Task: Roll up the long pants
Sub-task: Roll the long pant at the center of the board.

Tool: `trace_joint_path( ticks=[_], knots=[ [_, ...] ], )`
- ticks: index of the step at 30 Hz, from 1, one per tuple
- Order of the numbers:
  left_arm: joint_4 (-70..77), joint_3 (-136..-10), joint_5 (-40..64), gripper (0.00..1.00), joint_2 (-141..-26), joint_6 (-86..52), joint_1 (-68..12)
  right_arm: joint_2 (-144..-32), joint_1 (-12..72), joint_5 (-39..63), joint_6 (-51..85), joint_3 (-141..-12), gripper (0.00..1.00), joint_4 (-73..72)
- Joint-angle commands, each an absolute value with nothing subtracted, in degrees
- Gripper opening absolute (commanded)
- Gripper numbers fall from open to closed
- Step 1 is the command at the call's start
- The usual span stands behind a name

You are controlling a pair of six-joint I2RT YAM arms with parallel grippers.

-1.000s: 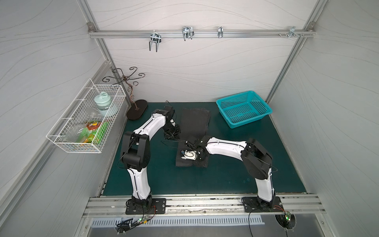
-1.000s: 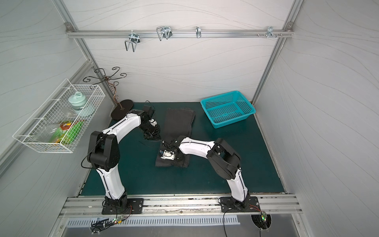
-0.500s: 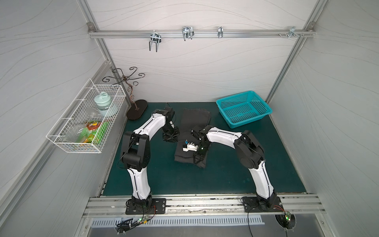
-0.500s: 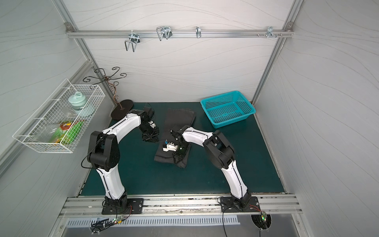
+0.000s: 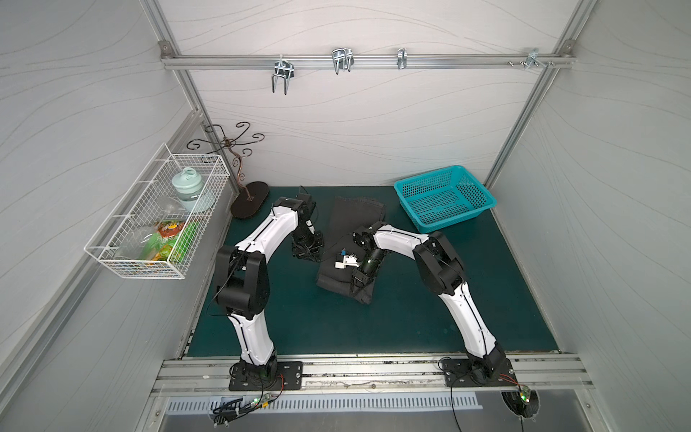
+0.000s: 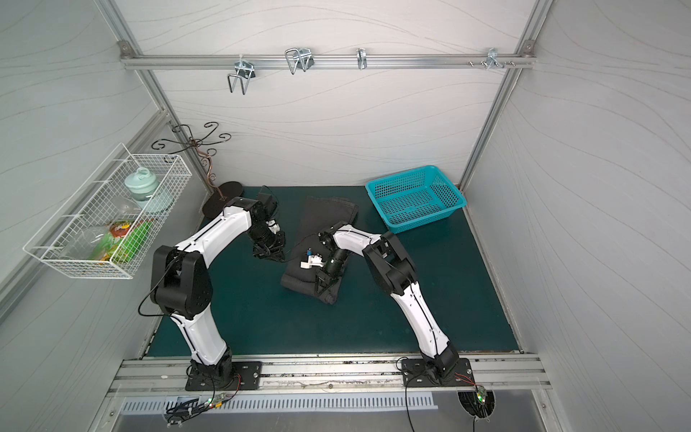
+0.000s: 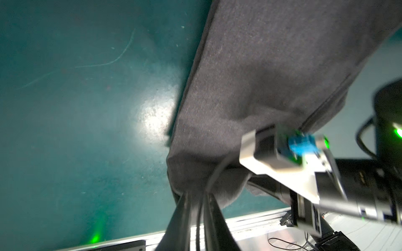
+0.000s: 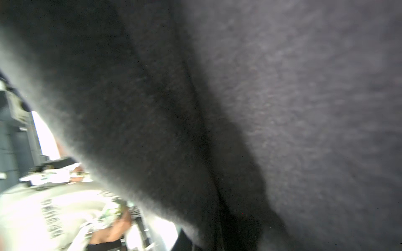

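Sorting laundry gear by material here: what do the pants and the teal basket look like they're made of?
The pants: soft cloth, maybe knit or brushed weave, matte charcoal; fuzzy surface, seam and limp folds. The teal basket: likely moulded plastic, slight sheen; rigid perforated walls, even colour.

Dark charcoal-grey, matte long pants [image 5: 351, 220] [image 6: 325, 217] [image 7: 250, 76] [image 8: 282, 108] lie folded in a narrow strip on the green table [image 5: 448, 299]. The far end is flat, the near end bunched and partly lifted.
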State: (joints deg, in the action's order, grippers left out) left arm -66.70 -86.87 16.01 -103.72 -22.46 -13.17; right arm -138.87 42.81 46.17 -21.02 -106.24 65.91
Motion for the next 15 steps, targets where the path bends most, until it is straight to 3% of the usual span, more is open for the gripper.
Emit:
trace_joint_path(
  ticks=[1, 6, 9, 15],
  knots=[
    [-68.43, -85.12, 14.85, 0.24, -99.3, -21.86, -13.01, -143.0, 41.53, 47.19, -19.03, -108.12, 0.0, 68.14],
    [-63.51, -78.13, 18.21, 0.25, -92.86, -23.23, -13.38, -146.03, 40.62, 48.08, -17.03, -109.88, 0.0, 69.6],
    [-58.83, -72.59, 21.93, 0.02, -90.46, -25.27, -14.42, -147.59, 39.88, 48.26, -15.79, -110.39, 0.0, 70.13],
    [-50.37, -66.36, 24.61, 0.0, -91.94, -29.53, -19.41, -149.09, 39.29, 47.38, -13.95, -110.56, 0.0, 70.69]
  ],
)
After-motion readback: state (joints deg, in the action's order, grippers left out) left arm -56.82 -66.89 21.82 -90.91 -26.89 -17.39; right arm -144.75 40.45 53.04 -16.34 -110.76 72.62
